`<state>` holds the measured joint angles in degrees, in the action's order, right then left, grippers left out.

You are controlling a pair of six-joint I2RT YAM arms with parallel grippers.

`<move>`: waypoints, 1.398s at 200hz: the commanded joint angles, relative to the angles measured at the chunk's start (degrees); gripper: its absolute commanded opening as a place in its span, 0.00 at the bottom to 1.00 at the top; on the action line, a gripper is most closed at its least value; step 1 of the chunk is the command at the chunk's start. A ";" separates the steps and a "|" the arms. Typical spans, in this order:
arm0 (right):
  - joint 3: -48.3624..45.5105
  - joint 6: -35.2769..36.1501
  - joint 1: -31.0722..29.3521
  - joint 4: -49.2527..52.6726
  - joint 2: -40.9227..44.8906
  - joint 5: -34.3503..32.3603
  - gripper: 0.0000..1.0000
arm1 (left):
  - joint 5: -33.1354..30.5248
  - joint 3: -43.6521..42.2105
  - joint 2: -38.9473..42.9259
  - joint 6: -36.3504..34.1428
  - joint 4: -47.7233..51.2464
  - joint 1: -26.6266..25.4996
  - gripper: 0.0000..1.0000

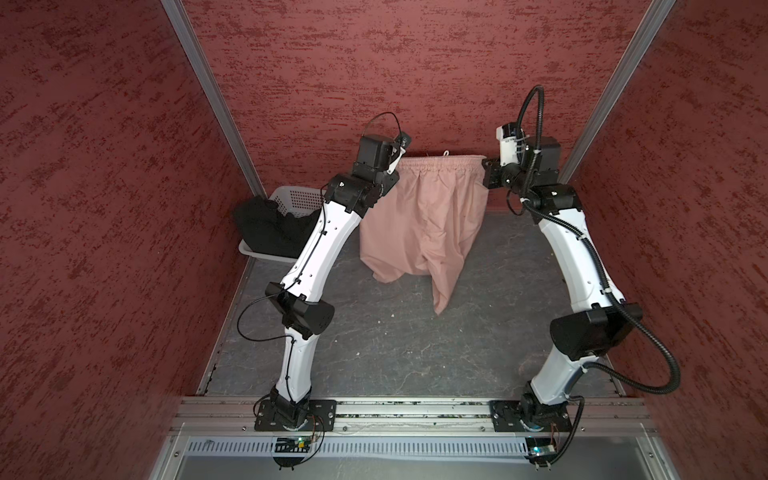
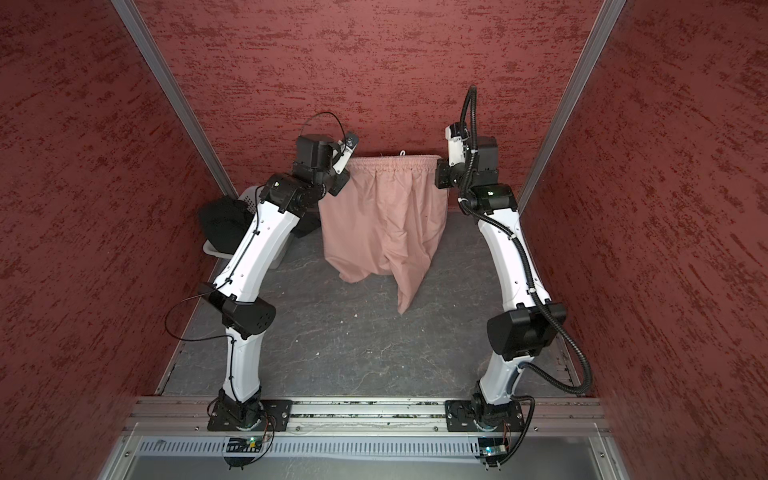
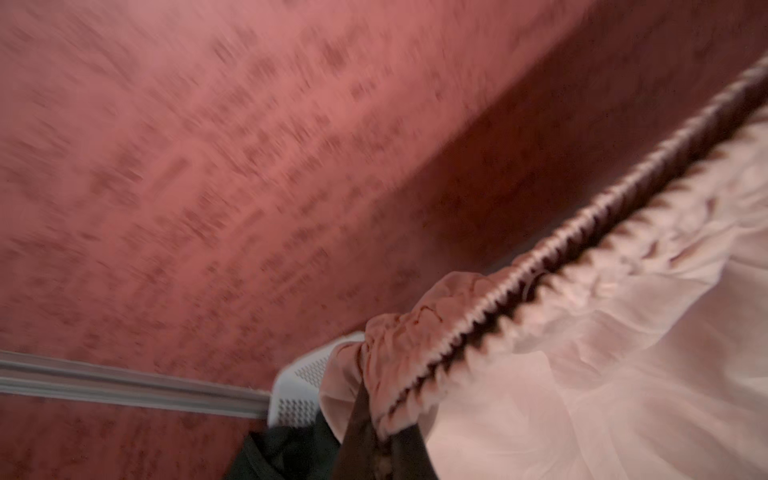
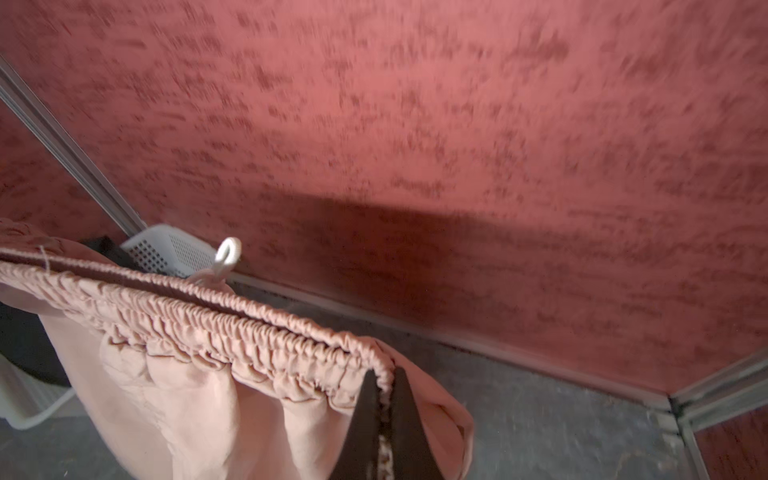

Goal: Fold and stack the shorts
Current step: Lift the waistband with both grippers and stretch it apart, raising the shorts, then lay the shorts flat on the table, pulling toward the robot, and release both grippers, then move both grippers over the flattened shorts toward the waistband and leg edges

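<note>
**A:** Dusty pink cloth is what both arms have. The pink shorts (image 1: 428, 216) hang by the waistband (image 1: 442, 164), raised just beside the white basket (image 1: 297, 197), on its side toward the right arm.

**B:** And the grips?

**A:** The left gripper (image 3: 380, 419) is pinched tight on the waistband end nearer the basket. The right gripper (image 4: 384, 386) is pinched on the end farther from it. The band runs taut between them, and the drawstring loop (image 4: 227, 253) pokes up partway along.

**B:** How much is done, then?

**A:** Very little, I'd judge. The pink pair shows no fold. Its legs dangle, one lower than the other, down to about the table (image 1: 395, 353), though I cannot tell if they touch. The black shorts (image 1: 270, 228) lie heaped in the basket, spilling over its rim. Nothing is stacked.

**B:** So what's left?

**A:** Nearly everything: lay the pink pair flat away from the basket and fold it. Then fetch the black pair, fold it and stack the two.
</note>
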<state>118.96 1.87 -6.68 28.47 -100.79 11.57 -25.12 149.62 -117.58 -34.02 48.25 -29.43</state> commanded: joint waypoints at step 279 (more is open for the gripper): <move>-73.60 -19.05 4.92 -7.59 45.96 13.96 0.73 | 9.09 -88.43 55.12 57.34 7.13 -3.53 0.99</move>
<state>40.95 -19.49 -0.45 18.33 -48.07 24.69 -25.58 67.31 -62.72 19.03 60.51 -37.50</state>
